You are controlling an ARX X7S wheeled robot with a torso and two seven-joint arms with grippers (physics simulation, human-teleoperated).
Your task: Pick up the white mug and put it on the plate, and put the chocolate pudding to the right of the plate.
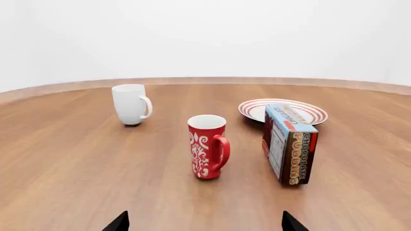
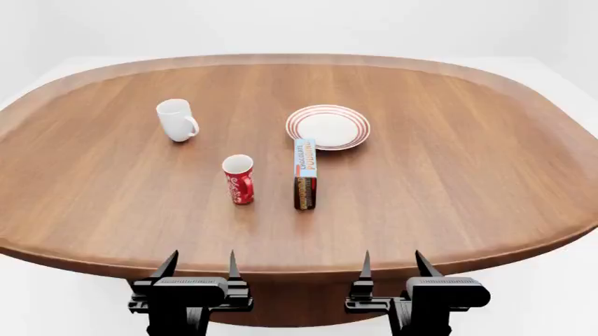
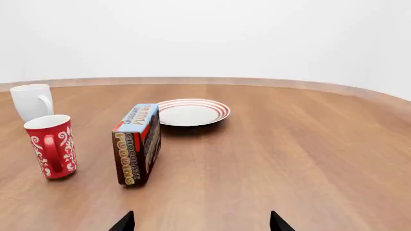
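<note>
The white mug (image 2: 176, 120) (image 1: 130, 104) (image 3: 32, 101) stands upright at the table's back left. The red-ringed plate (image 2: 328, 127) (image 1: 283, 110) (image 3: 191, 111) lies near the middle, bare. Just in front of the plate, the chocolate pudding (image 2: 304, 173) (image 1: 289, 143) (image 3: 137, 143) carton stands on its short end. My left gripper (image 2: 200, 267) (image 1: 204, 225) and right gripper (image 2: 393, 264) (image 3: 200, 225) hover at the table's near edge, both open and empty, well short of every object.
A red mug (image 2: 239, 179) (image 1: 207, 146) (image 3: 51, 146) with white patterning stands left of the carton, between the left gripper and the white mug. The oval wooden table (image 2: 467, 161) stretches wide to the right of the plate.
</note>
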